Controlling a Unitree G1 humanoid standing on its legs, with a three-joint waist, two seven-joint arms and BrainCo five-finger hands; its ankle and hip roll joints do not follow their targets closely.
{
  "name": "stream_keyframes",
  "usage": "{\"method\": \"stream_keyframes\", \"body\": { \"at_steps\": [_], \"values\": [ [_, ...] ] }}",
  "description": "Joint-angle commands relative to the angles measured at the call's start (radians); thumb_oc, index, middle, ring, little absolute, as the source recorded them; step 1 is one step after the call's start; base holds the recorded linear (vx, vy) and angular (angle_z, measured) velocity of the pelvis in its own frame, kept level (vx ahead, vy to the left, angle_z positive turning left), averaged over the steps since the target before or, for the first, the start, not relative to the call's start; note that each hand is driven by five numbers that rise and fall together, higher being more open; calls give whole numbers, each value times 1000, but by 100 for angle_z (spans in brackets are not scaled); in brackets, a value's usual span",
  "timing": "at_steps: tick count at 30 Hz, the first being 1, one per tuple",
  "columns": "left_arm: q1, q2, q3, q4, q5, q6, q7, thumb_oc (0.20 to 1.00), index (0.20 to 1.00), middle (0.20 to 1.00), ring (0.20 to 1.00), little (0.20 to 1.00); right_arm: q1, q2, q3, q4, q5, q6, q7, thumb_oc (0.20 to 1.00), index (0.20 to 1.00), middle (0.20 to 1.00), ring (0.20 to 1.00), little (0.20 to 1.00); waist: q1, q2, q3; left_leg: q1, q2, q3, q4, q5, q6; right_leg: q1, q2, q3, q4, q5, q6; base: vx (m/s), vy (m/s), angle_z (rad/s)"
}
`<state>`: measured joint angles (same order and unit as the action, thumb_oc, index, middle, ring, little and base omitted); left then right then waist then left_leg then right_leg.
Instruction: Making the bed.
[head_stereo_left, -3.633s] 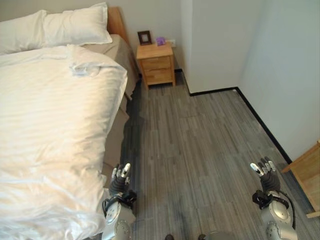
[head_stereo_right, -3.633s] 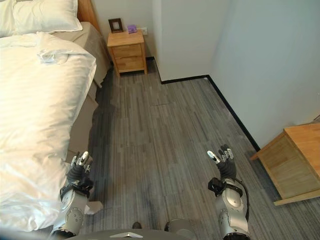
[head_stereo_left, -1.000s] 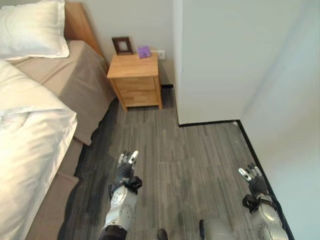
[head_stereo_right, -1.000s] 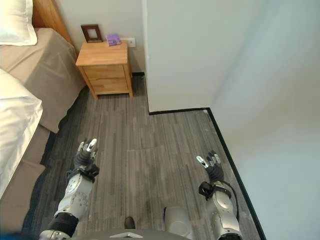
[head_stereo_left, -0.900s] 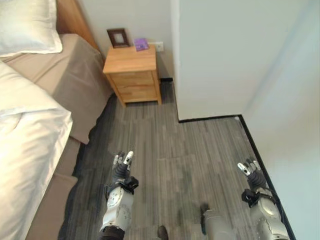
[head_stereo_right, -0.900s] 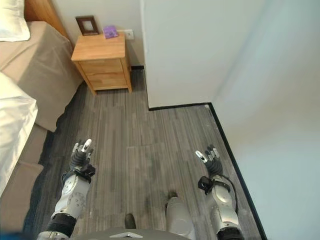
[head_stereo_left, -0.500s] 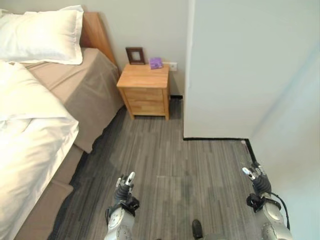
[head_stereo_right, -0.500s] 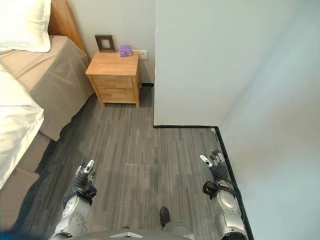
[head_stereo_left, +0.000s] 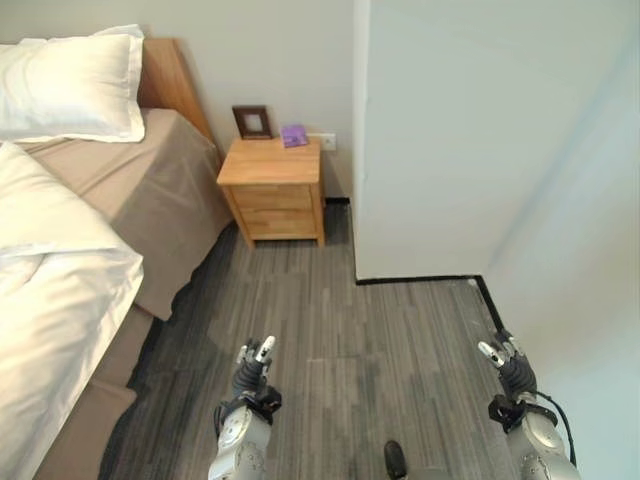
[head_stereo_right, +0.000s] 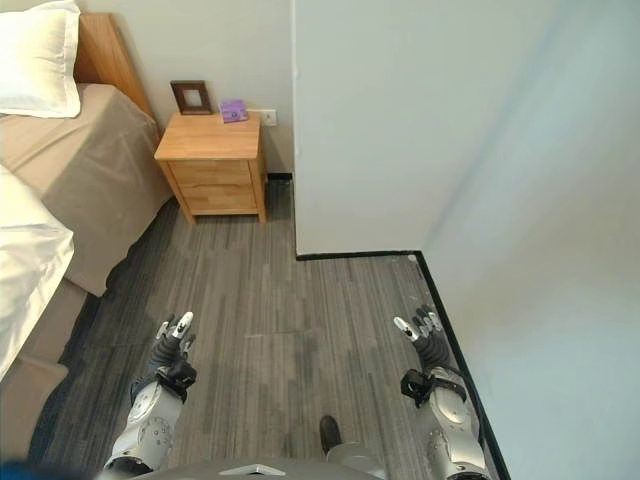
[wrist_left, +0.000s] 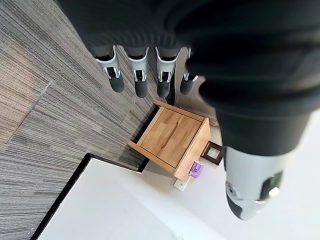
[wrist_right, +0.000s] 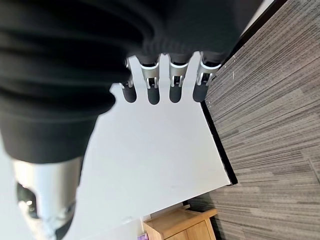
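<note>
Bed (head_stereo_left: 150, 200) at far left: tan fitted sheet bare across the upper part, white duvet (head_stereo_left: 50, 300) drawn only over the lower part, its top edge folded and uneven, white pillow (head_stereo_left: 70, 85) lying against the wooden headboard (head_stereo_left: 170, 80).

Left hand (head_stereo_left: 252, 362): low over the grey plank floor (head_stereo_left: 330, 330), near the bed's side but clear of it, fingers straight and loosely spread, holding nothing.

Nightstand (head_stereo_left: 272, 190): pale wood, two drawers, beside the headboard; a small dark picture frame (head_stereo_left: 252, 121) and a purple item (head_stereo_left: 293, 135) on top. A wall socket sits just behind.

Right hand (head_stereo_left: 508, 365): low beside the white wall (head_stereo_left: 450, 150) and its black skirting, fingers straight and relaxed, empty.

Change: against the views of a second and of half a second ago the whole scene has shifted, so the camera has moved; bedding lies as it did, and both hands remain unoccupied. Judged: repositioning along the bedside, duvet not yet pulled up toward the pillow.

Writing: none legible; marks on the purple item are too small to read.
</note>
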<state>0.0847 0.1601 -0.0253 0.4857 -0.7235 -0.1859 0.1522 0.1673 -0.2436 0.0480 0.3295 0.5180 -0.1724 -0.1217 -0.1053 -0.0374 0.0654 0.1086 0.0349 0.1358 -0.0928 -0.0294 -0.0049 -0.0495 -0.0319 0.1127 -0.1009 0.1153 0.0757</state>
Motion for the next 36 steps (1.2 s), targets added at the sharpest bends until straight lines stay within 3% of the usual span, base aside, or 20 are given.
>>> {"method": "stream_keyframes", "body": {
  "at_steps": [1, 29, 32, 34, 36],
  "values": [
    [-44, 51, 29, 11, 40, -37, 0, 1000, 1000, 1000, 1000, 1000, -49, 17, -12, -33, -6, -30, 9, 1000, 1000, 1000, 1000, 1000, 0, -45, 12, -13, -37, -36, 6, 5, -15, 97, -15, -19, 14, -49, 71, 0, 0, 0],
    [-52, 42, 27, -30, 29, -55, 26, 1000, 1000, 1000, 1000, 1000, -113, 14, 16, 9, -15, -23, -5, 1000, 1000, 1000, 1000, 1000, 45, -46, 58, -31, -46, -44, 8, -1, 2, 81, -29, -33, 19, -45, 82, -2, 6, 0],
    [-63, 49, 33, -29, 32, -62, 36, 1000, 1000, 1000, 1000, 1000, -141, 9, 21, 13, -18, -24, -11, 1000, 1000, 1000, 1000, 1000, 63, -39, 81, -47, -54, -49, 36, -22, 21, 28, -45, -49, 143, -63, 99, -29, 71, -2],
    [-77, 63, 42, -36, 58, -64, 48, 1000, 1000, 1000, 1000, 1000, -160, 7, 28, 16, -25, -29, -8, 1000, 1000, 1000, 1000, 1000, 77, -13, 122, -36, -55, -56, 54, -52, 46, -130, -70, -113, 449, 1, 134, 27, 166, -13],
    [-82, 64, 49, -22, 58, -65, 55, 1000, 1000, 1000, 1000, 1000, -163, 10, 28, 21, -29, -24, -13, 1000, 1000, 1000, 1000, 1000, 70, 1, 129, 1, -55, -77, 39, -62, 42, -199, -94, -150, 461, 17, 125, 228, 96, -8]
  ]
}}
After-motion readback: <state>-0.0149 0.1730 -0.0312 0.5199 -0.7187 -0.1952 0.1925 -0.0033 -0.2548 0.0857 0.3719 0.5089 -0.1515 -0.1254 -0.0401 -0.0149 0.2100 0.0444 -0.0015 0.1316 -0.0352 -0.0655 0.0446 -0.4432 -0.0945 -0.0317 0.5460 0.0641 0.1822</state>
